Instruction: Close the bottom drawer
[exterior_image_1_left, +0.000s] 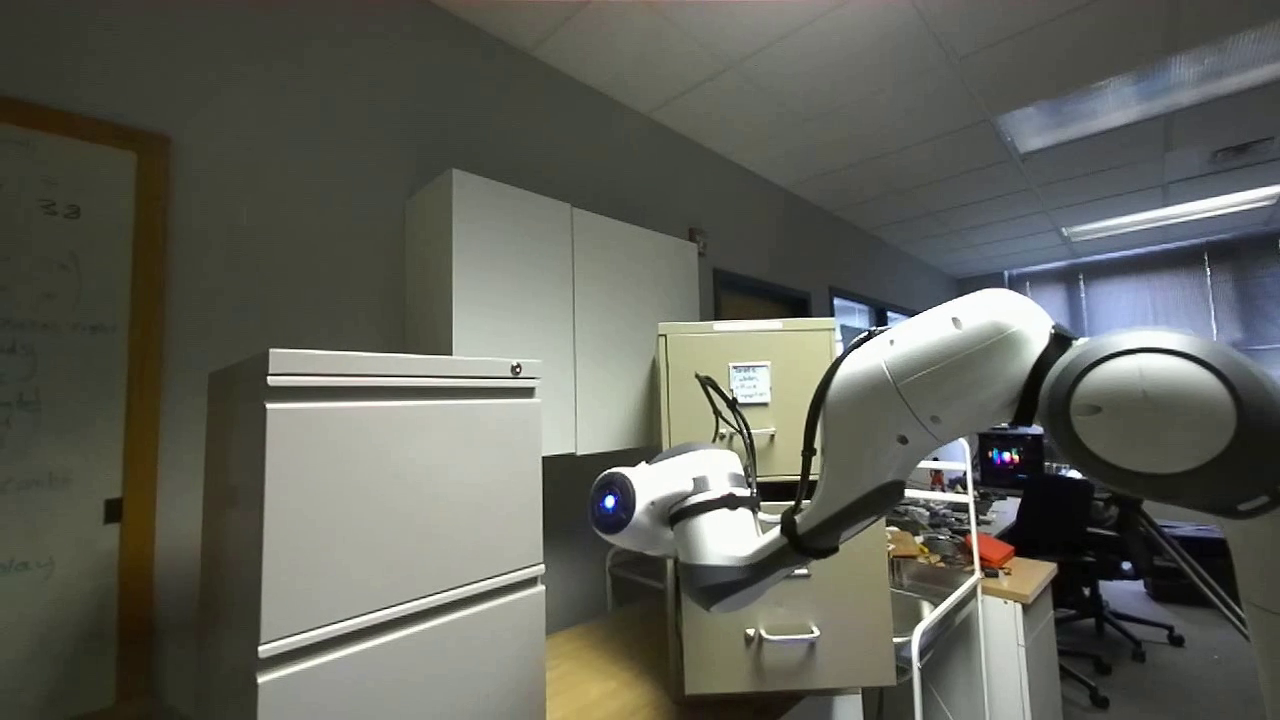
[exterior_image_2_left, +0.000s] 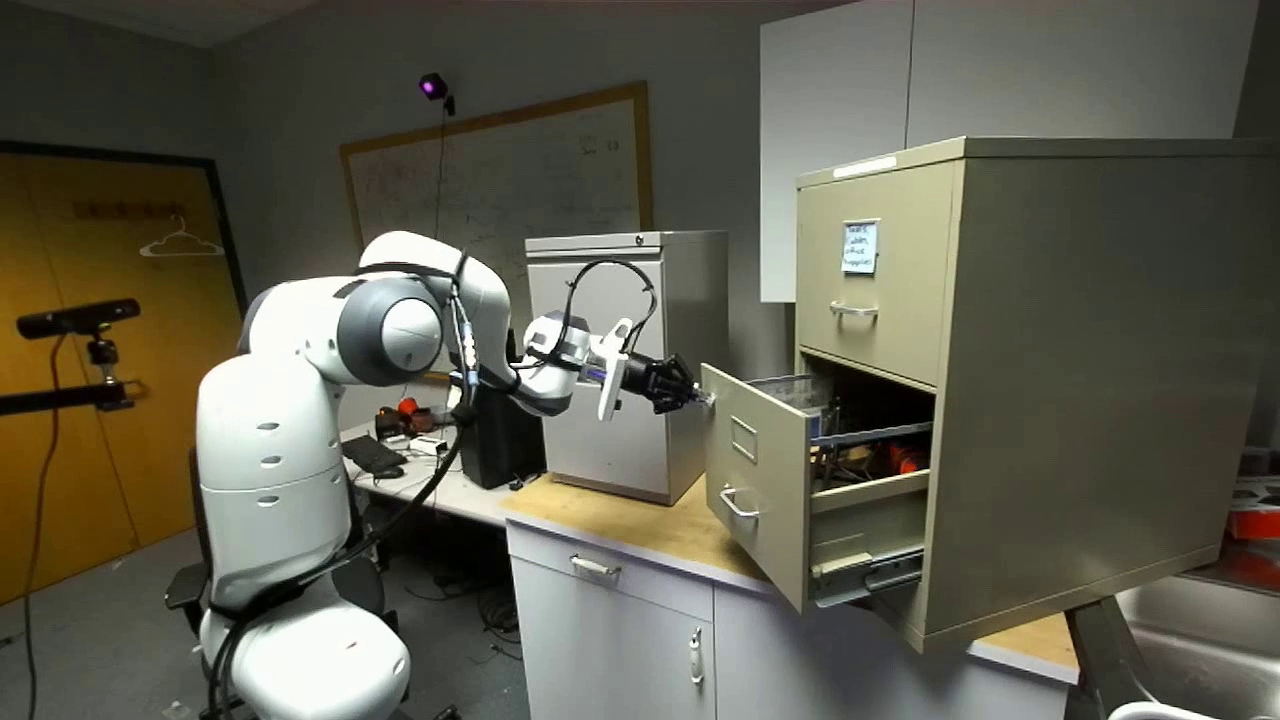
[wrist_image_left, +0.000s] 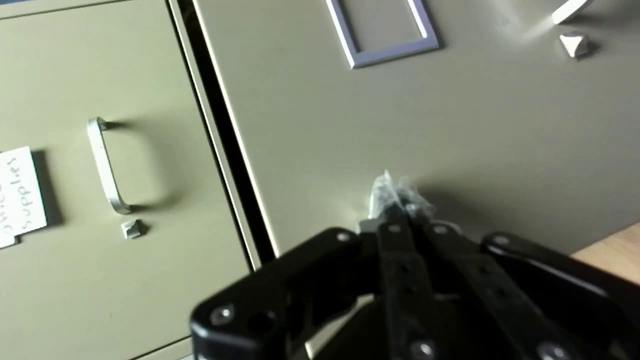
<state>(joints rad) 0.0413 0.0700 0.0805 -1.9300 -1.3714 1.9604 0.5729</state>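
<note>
The bottom drawer (exterior_image_2_left: 770, 460) of the beige filing cabinet (exterior_image_2_left: 1080, 380) stands pulled out in an exterior view, with its metal side rail and contents showing. In an exterior view its front (exterior_image_1_left: 850, 630) and handle (exterior_image_1_left: 785, 635) show below the arm, which covers its upper part. In the wrist view the drawer front (wrist_image_left: 500, 130) fills the right side. My gripper (wrist_image_left: 397, 200) is shut and empty, its fingertips wrapped in clear film. The fingertips (exterior_image_2_left: 705, 398) are at the drawer front's upper far corner; whether they touch cannot be told. My gripper is hidden behind the wrist in an exterior view.
The closed upper drawer with a paper label (exterior_image_2_left: 870, 270) is above. A light grey cabinet (exterior_image_2_left: 620, 440) stands beside the arm on the wooden counter (exterior_image_2_left: 640, 520). White wall cupboards (exterior_image_1_left: 520, 310) hang behind. A black cable loops (exterior_image_2_left: 610, 265) above the wrist.
</note>
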